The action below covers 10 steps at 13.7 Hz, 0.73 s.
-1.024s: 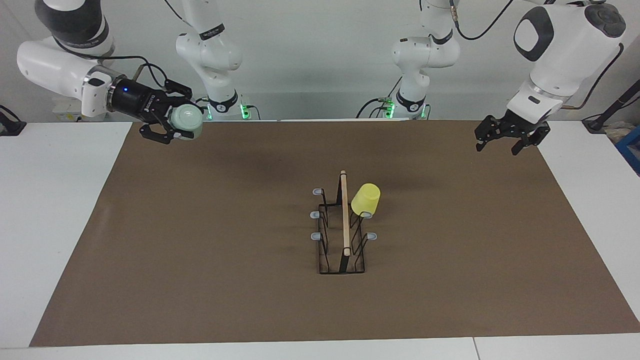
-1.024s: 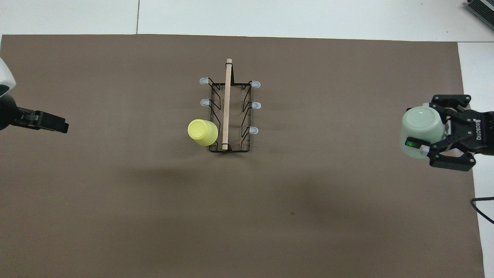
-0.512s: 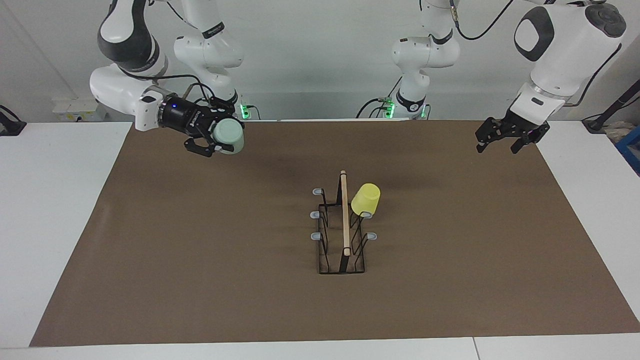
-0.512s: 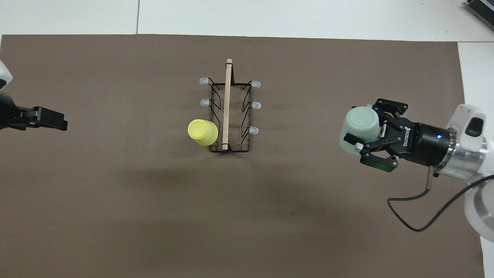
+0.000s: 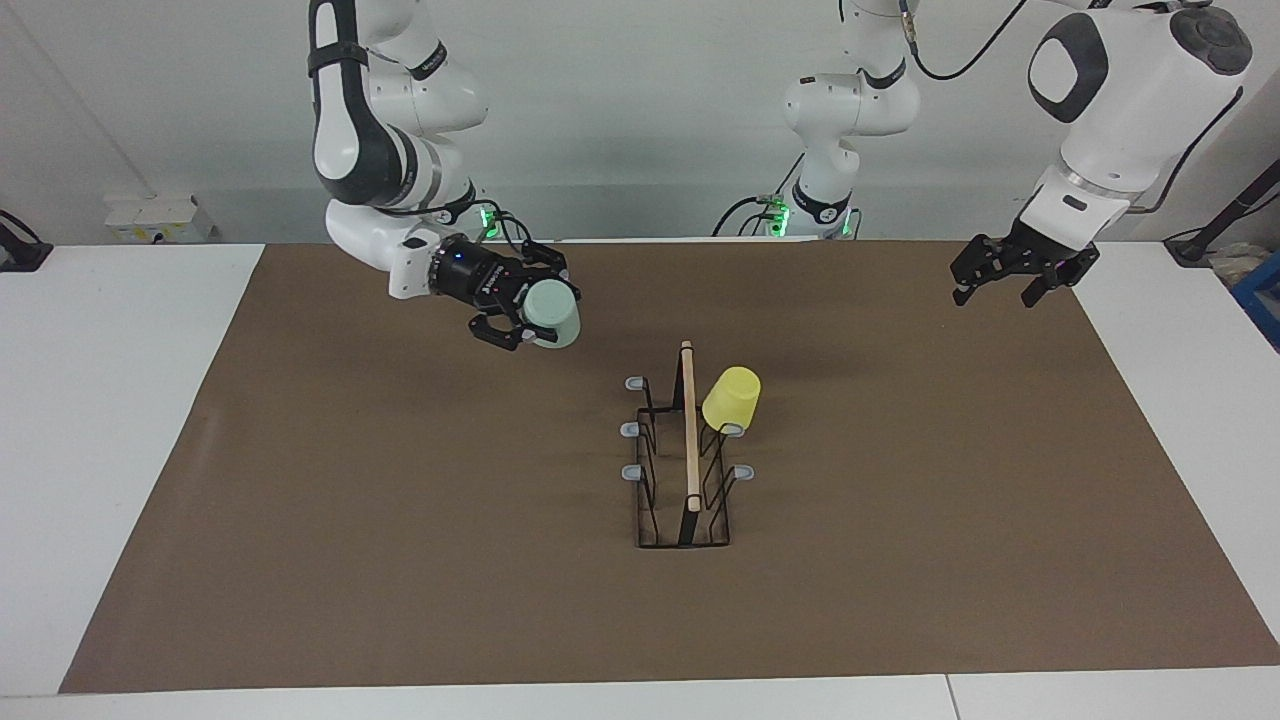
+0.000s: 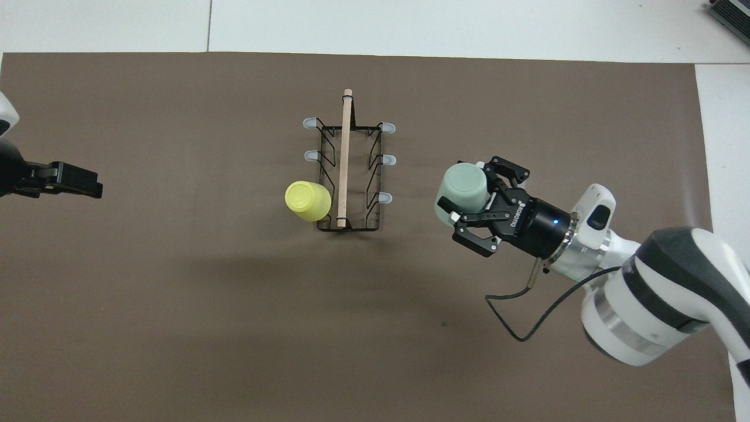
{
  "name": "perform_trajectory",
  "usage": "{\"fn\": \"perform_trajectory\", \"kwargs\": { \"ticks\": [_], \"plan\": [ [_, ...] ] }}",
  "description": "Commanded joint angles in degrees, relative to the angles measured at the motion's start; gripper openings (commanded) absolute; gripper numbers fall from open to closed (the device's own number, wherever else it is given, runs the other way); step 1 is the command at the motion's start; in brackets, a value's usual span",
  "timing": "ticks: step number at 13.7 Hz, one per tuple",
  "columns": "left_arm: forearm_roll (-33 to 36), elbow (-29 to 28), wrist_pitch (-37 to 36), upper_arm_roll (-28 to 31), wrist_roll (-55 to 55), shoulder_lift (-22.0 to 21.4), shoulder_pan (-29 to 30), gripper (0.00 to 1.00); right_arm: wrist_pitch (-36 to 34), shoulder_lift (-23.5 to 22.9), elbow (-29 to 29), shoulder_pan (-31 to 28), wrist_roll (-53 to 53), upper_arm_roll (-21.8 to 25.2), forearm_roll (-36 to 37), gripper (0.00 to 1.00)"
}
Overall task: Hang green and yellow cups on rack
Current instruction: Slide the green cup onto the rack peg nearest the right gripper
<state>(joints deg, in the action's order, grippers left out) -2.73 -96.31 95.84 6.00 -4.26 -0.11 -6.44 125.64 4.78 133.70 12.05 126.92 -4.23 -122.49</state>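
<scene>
The pale green cup [image 5: 553,312] [image 6: 463,187] is up in the air, upside down, with my right gripper [image 5: 540,310] [image 6: 467,190] shut on it. It hangs over the mat beside the rack [image 5: 688,440] [image 6: 344,158], toward the right arm's end. The rack is black wire with a wooden top rod and grey-tipped pegs, and it stands mid-table. The yellow cup [image 5: 732,398] [image 6: 307,201] sits upside down on the rack's peg nearest the robots, on the side toward the left arm. My left gripper [image 5: 995,296] [image 6: 88,187] waits open, raised over the mat's edge at the left arm's end.
A brown mat [image 5: 400,520] [image 6: 176,322] covers most of the white table [image 5: 110,450]. A thin black cable [image 6: 527,328] droops from the right wrist above the mat. A dark box [image 6: 729,14] shows at a table corner farthest from the robots.
The right arm has carried the green cup from the right arm's end of the table in toward the rack. The left gripper, the yellow cup and the rack have stayed put.
</scene>
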Motion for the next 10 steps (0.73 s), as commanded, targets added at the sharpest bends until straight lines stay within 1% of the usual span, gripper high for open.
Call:
{"fn": "perform_trajectory", "kwargs": {
  "ticks": [1,3,4,6,7,10],
  "plan": [
    [-0.26,0.33,-0.30,0.15,0.74,0.02,-0.15,1.00,1.01,-2.57,-0.02,2.27,7.09,0.45,-5.73,0.00],
    [-0.26,0.33,-0.30,0.15,0.75,0.02,-0.15,1.00,0.92,-4.77,-0.72,2.89,11.06,0.45,-8.11,0.00],
    [-0.26,0.33,-0.30,0.15,0.75,0.02,-0.15,1.00,1.36,-5.04,-1.07,4.37,11.77,0.45,-9.42,0.00],
    [-0.26,0.33,-0.30,0.15,0.66,0.02,-0.15,1.00,5.12,-7.32,-3.43,6.22,15.36,0.45,-13.20,0.00],
    [-0.26,0.33,-0.30,0.15,0.74,0.02,-0.15,1.00,6.10,-8.20,-4.14,7.53,15.47,0.54,-14.17,0.00],
    [-0.26,0.33,-0.30,0.15,0.75,0.02,-0.15,1.00,8.30,-9.87,-6.25,8.43,15.64,0.62,-15.85,0.00]
  ]
}}
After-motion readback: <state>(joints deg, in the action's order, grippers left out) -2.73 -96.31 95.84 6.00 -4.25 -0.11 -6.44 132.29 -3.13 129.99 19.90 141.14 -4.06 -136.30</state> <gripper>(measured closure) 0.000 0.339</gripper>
